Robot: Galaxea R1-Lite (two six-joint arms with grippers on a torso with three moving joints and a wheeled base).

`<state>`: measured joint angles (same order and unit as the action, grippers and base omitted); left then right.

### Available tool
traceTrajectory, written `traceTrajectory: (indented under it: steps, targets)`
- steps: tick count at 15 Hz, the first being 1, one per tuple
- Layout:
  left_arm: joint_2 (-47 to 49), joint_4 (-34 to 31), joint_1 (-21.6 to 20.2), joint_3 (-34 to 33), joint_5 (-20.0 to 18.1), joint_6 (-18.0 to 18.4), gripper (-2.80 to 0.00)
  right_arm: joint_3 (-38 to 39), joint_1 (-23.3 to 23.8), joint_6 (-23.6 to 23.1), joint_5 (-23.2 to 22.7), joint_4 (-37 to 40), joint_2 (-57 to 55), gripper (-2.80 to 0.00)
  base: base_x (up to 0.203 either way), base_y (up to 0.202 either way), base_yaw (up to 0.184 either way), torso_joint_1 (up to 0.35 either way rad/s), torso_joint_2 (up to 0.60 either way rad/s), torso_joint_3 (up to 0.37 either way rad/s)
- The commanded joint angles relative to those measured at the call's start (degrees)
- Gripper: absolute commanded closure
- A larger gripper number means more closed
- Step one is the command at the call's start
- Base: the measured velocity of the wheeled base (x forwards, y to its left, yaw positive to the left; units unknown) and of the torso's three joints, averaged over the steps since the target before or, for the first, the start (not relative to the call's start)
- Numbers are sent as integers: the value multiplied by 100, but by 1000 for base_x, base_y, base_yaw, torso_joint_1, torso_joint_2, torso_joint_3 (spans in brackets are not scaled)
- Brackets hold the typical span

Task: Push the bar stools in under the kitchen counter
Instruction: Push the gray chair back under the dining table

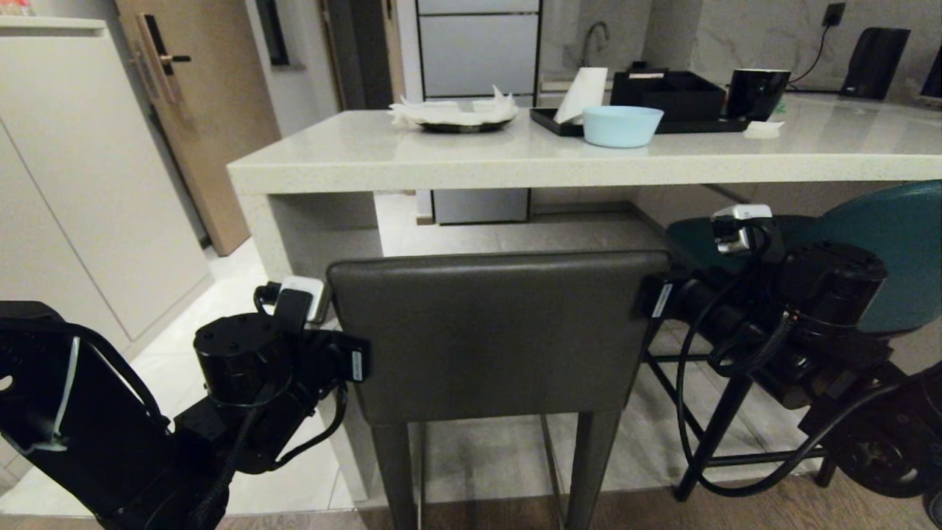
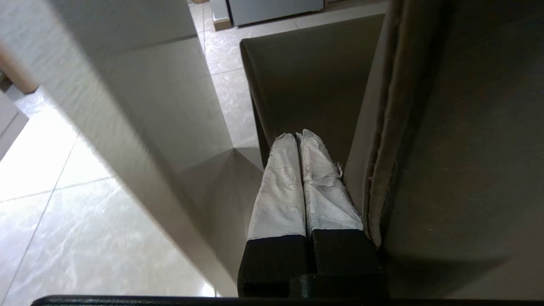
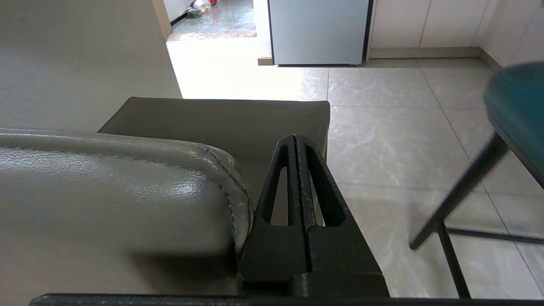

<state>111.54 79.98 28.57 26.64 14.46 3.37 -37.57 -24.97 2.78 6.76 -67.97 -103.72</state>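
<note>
Beside counter panel, grey stool.

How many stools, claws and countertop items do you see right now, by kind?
Grey stool: 1
Teal stool: 1
Claws, left claw and right claw, both shut: 2
Blue bowl: 1
Black mug: 1
Black plate: 1
Total: 7

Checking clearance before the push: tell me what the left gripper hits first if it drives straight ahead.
Probably nothing soon: the shut left gripper points past the grey stool's backrest, alongside its seat, toward open floor. Depth is unclear.
</note>
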Motion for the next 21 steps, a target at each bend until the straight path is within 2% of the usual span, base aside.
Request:
traceTrajectory:
  steps: [1,8,12,14,16,19,21]
  targets:
    - [-27,44,-1,-18,13,-3,0,-4,-16,3,1,-49,-17,0,190,0,-1,7,2,2]
    - [-76,70,52,-45,44,-12,0,75,-87,12,18,-49,63,0,184,0,1,3,2,4]
    - [-416,54,173,-124,107,21,0,165,-94,12,35,-49,224,0,15,0,0,4,1,1]
    - [-468,69,158,-308,303,3,0,223,-88,7,36,-42,352,0,0,0,0,0,0,0]
    - [-710,70,24,-374,368,-11,0,277,-64,5,63,-23,510,0,0,0,0,0,0,0]
    - [-1056,55,-477,-405,358,-28,0,410,219,3,59,47,777,0,0,0,0,0,0,0]
    - [-1097,53,-526,-440,345,-29,0,499,335,12,45,109,880,0,0,0,0,0,0,0]
